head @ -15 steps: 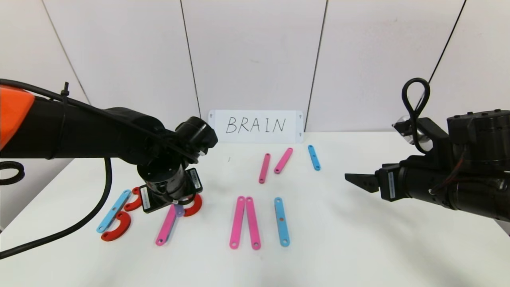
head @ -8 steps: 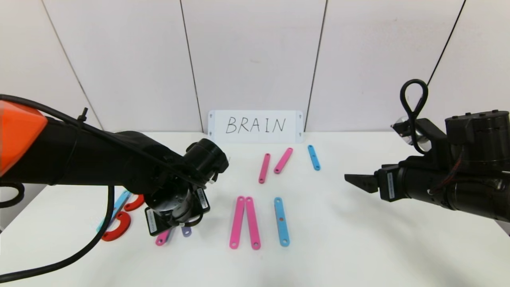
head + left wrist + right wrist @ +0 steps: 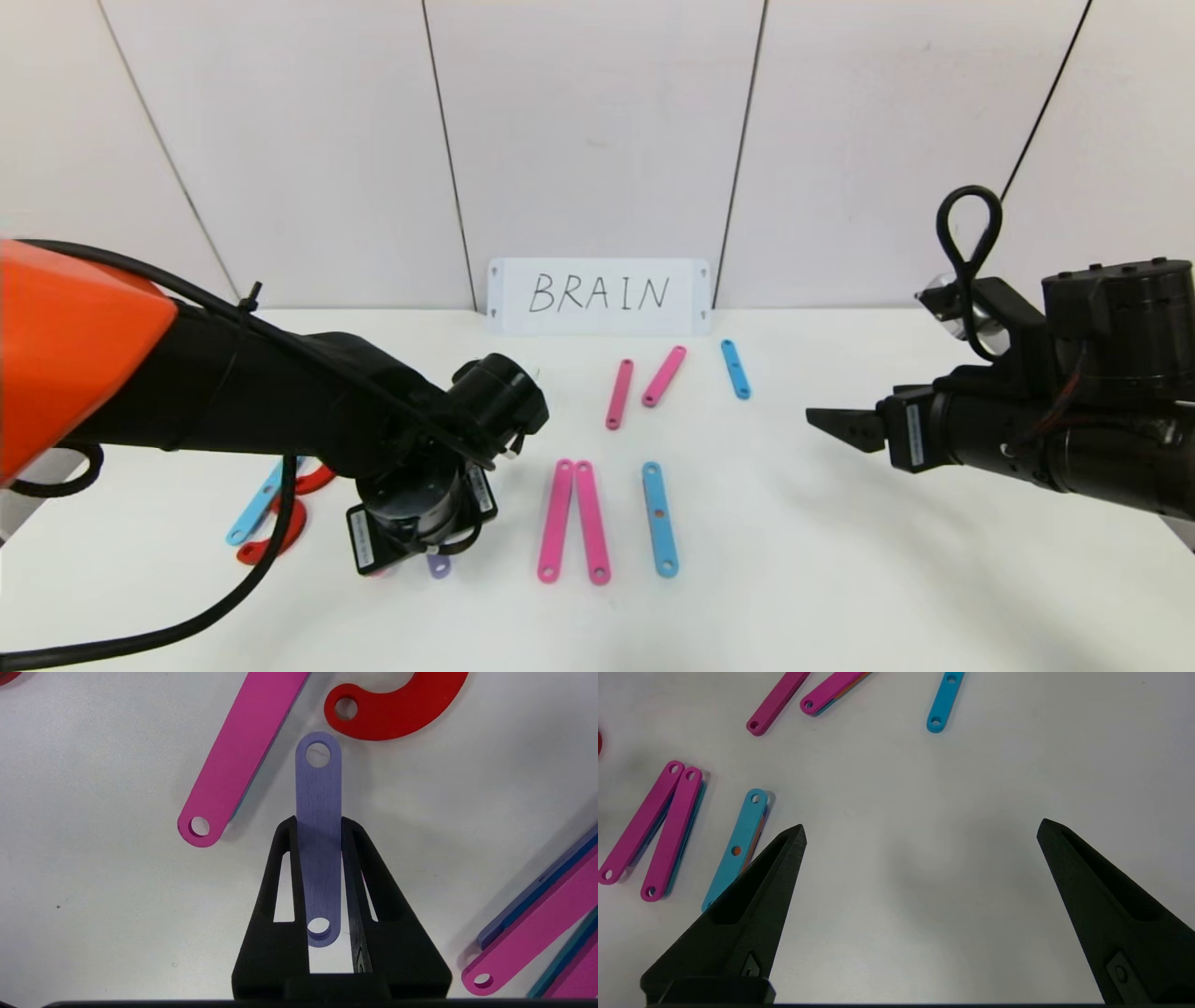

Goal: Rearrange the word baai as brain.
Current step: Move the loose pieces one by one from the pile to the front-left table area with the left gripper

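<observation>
Coloured strips lie flat on the white table [image 3: 840,560]. At the left are a blue strip [image 3: 250,511] and red half-rings [image 3: 280,539], partly behind my left arm. My left gripper [image 3: 425,553] points down near the front and is shut on a short purple strip [image 3: 318,835], whose end shows in the head view [image 3: 438,565]. A pink strip [image 3: 238,756] and a red half-ring [image 3: 397,709] lie just beyond it, apart from it. My right gripper [image 3: 831,427] hovers open and empty at the right, as the right wrist view [image 3: 922,830] shows.
Two long pink strips [image 3: 571,521] and a blue strip [image 3: 659,518] lie at the centre. Two shorter pink strips [image 3: 619,393] [image 3: 664,375] and a small blue strip [image 3: 735,369] lie farther back. A white card with BRAIN [image 3: 598,295] stands against the wall.
My left gripper has moved toward the table's front and slightly right with the purple strip, and now hides the pink strip and red half-ring. The right arm has not moved.
</observation>
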